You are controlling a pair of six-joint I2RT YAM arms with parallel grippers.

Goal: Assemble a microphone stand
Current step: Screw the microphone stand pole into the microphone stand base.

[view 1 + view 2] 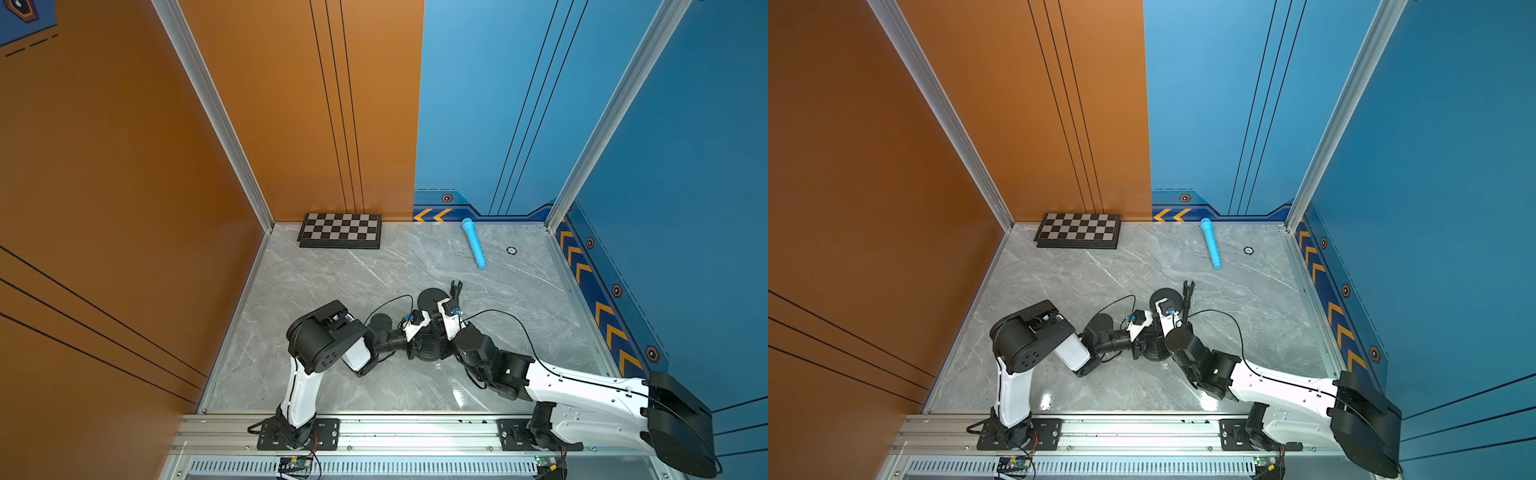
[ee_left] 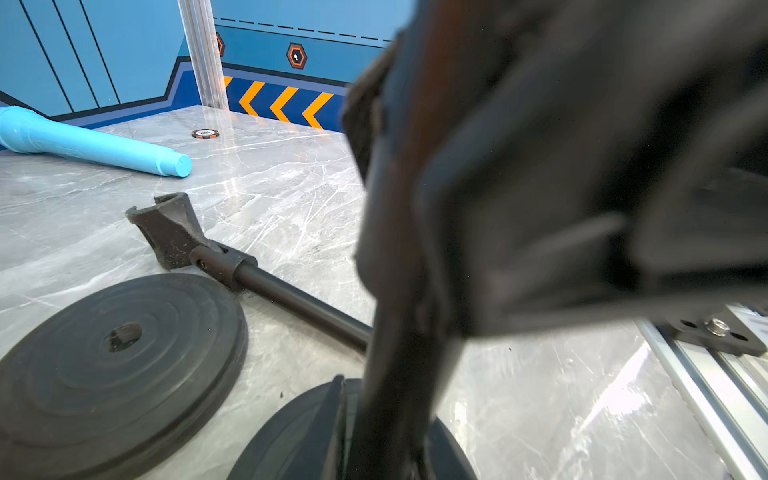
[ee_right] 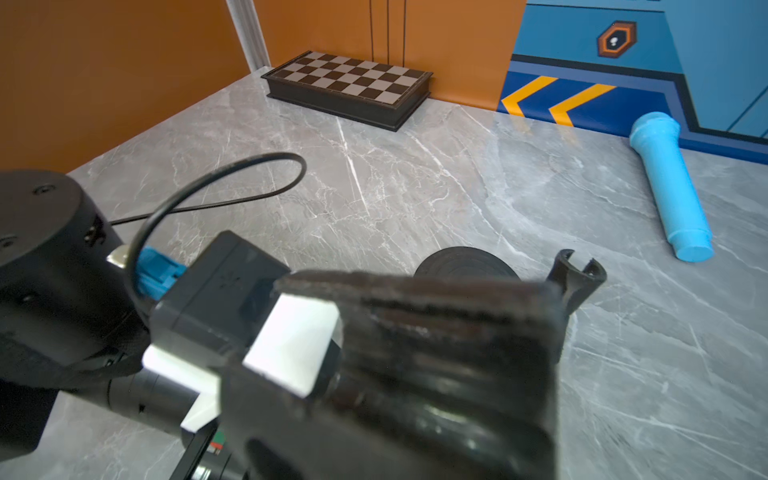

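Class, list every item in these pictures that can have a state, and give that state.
Light blue plastic toy microphone: lying flat, outside the clip.
Black stand pole with forked clip: lying down, unmounted, clip empty.
Black round grooved base disc: flat, centre hole empty.
Black folding chessboard case: closed.

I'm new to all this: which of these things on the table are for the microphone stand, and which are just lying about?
For the job: blue microphone, pole with clip, holed base disc, second black disc.
Lying about: chessboard, poker chip.
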